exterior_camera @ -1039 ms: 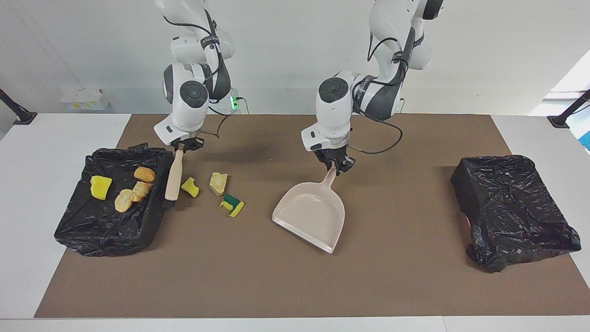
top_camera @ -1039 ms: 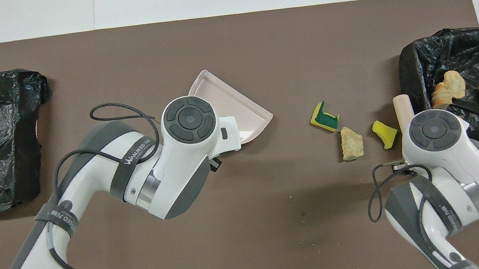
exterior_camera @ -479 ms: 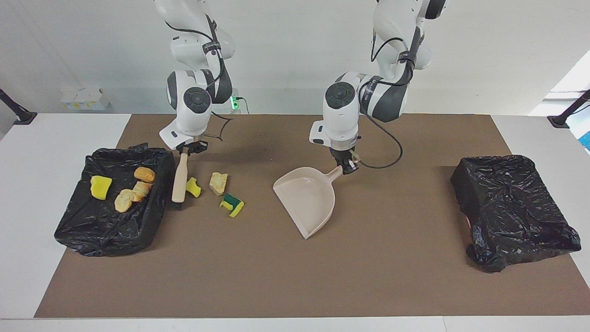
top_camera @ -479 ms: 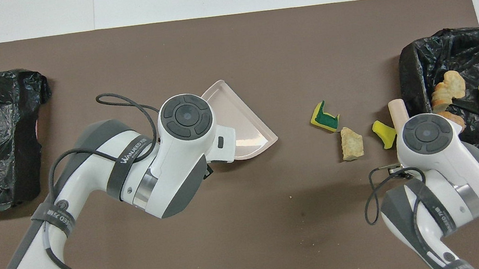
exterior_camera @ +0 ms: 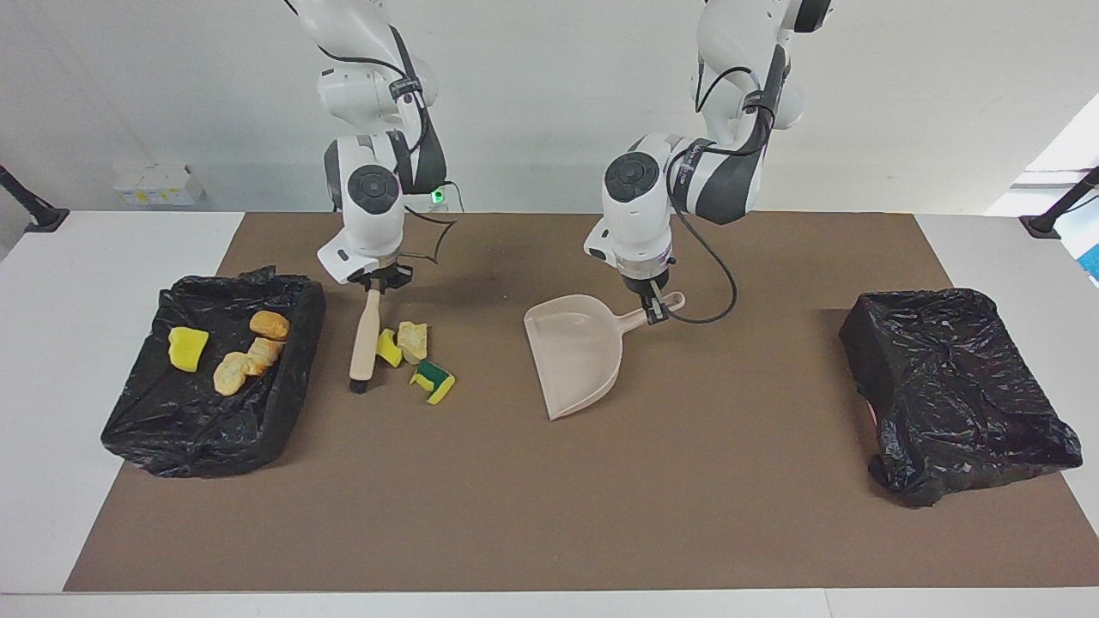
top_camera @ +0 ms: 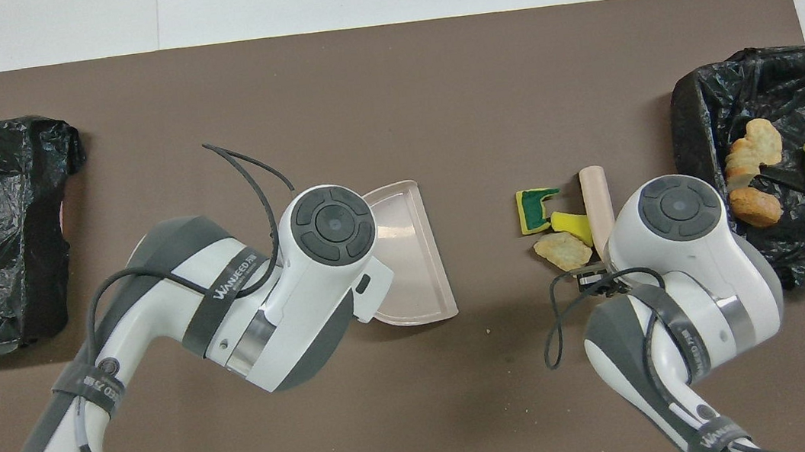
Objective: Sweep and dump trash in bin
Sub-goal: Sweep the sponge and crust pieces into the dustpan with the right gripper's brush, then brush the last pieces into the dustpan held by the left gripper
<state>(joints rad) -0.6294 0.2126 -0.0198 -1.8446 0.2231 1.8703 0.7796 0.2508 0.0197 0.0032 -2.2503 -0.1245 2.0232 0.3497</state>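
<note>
On the brown mat [exterior_camera: 549, 515], three trash scraps [exterior_camera: 412, 342] lie beside the brush [exterior_camera: 365, 342] gripped by the right pincer [exterior_camera: 378, 281].

1. A white counter [exterior_camera: 103, 257] carries a brown mat [exterior_camera: 549, 515].
2. On the mat lie three scraps [exterior_camera: 412, 342]: two sponge pieces and a tan bread chunk.
3. A black-lined bin [exterior_camera: 206, 378] sits at the right arm's end.
4. Another black-lined bin [exterior_camera: 953, 386] sits at the left arm's end.
</note>
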